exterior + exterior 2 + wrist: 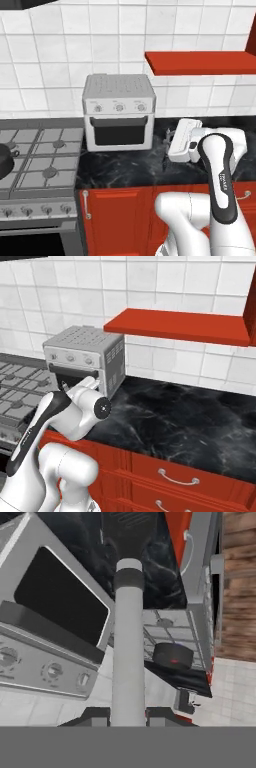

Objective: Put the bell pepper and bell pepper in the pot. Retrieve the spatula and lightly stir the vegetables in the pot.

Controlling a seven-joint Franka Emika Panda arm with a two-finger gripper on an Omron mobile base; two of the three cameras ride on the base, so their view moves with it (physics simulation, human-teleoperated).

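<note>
A: Gripper (128, 719) state?
B: Clamped on one spatula (128, 637); the handle rises between the tips toward 12 o'clock in the hand view, dark slotted blade at the top edge.
A: Pot count?
B: One pot (172, 655), at 3 o'clock of the handle, on the stove (42, 150). One red bell pepper (173, 660) speck shows on it; a second I cannot tell.
A: Other items?
B: One toaster oven (118, 112) on the black counter (190, 421)

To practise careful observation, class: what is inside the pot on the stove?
In the hand view the pot shows one small red speck at its rim, probably bell pepper. Its dark wall hides the rest of the inside, so the count is unknown.
</note>
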